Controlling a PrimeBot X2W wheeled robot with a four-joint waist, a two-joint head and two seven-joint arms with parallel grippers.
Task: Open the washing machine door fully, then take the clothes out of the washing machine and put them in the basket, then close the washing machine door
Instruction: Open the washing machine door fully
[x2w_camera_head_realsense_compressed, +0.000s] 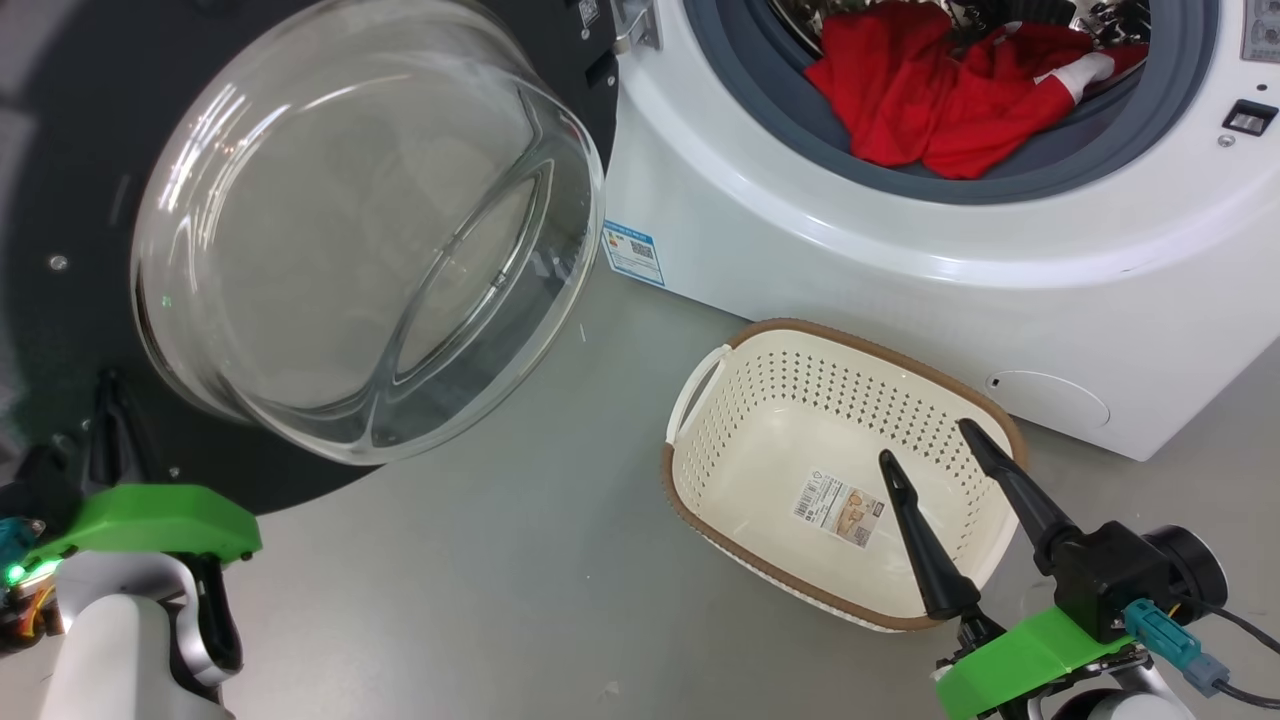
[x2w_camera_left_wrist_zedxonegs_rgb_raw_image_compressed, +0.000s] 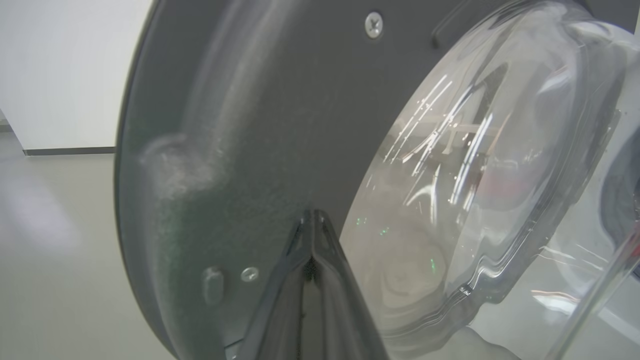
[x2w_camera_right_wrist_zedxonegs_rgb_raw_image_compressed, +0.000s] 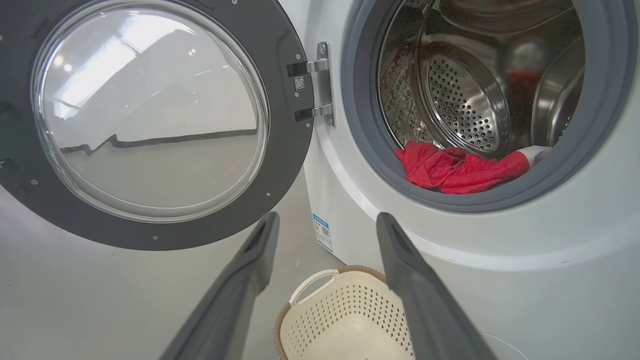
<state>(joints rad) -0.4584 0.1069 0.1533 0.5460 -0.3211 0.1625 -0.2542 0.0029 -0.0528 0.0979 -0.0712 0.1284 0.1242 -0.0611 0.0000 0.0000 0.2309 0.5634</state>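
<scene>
While the left tool (x2w_camera_head_realsense_compressed: 105, 385), pinched shut and empty, sits by the washing machine door (x2w_camera_head_realsense_compressed: 60, 200) at left, the right tool (x2w_camera_head_realsense_compressed: 925, 440), spread wide and empty over the basket (x2w_camera_head_realsense_compressed: 870, 345), is nearer the clothes (x2w_camera_head_realsense_compressed: 930, 100), upper right in the drum (x2w_camera_right_wrist_zedxonegs_rgb_raw_image_compressed: 465, 100).

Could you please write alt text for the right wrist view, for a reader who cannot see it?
A white front-loading washing machine stands with its black-rimmed door swung open to the left, red clothes lying at the front of its steel drum. Two dark fingers of the right gripper rise apart from the bottom edge, over a cream perforated basket.
</scene>
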